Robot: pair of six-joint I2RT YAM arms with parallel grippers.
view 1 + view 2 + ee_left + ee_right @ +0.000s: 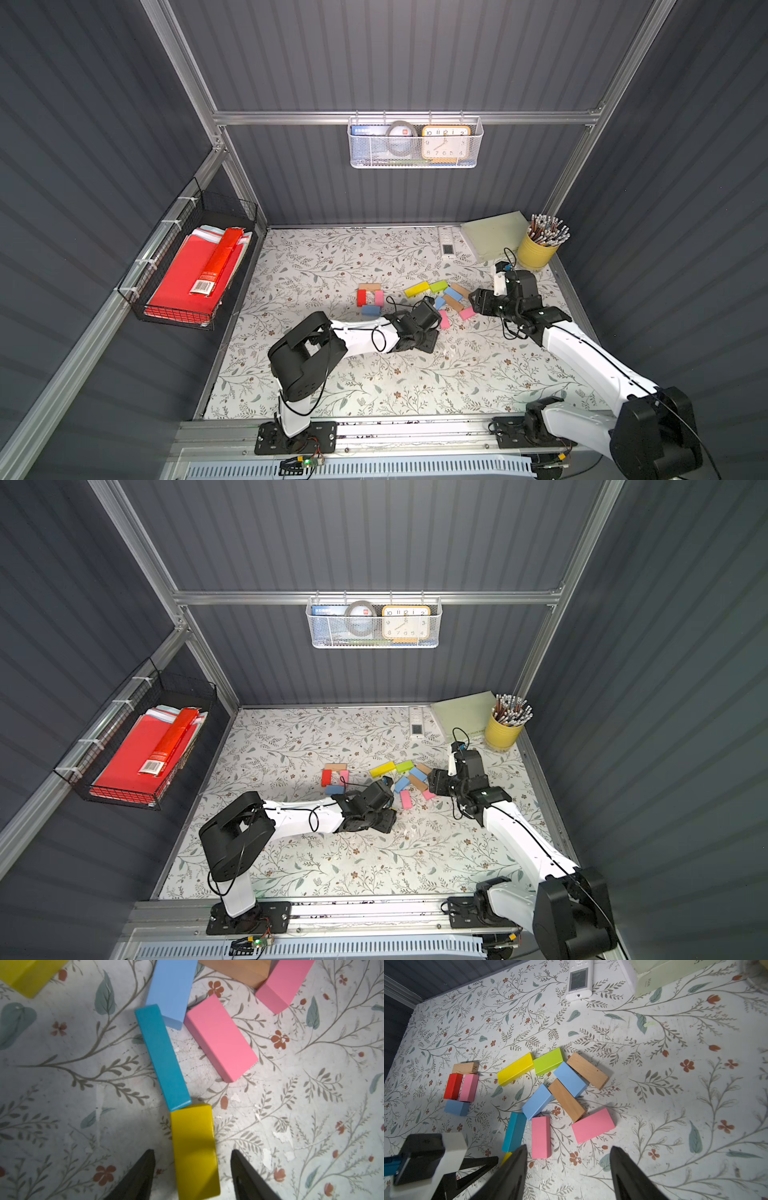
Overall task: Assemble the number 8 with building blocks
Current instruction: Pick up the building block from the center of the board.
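Left pincer (192, 1151) astride yellow block (193, 1128), gaps both sides

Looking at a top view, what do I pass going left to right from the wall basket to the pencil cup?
In order: wire basket → red block → pink block beside it → yellow block → green block → pencil cup.

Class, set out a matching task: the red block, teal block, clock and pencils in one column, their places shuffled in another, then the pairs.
Things: 1 red block; 2 teal block; 3 clock; 4 pencils.
Places: A in the yellow cup; B in the white mesh basket; C alongside a pink block; D end against the yellow block straddled by the left gripper.
Pairs: 1-C; 2-D; 3-B; 4-A.
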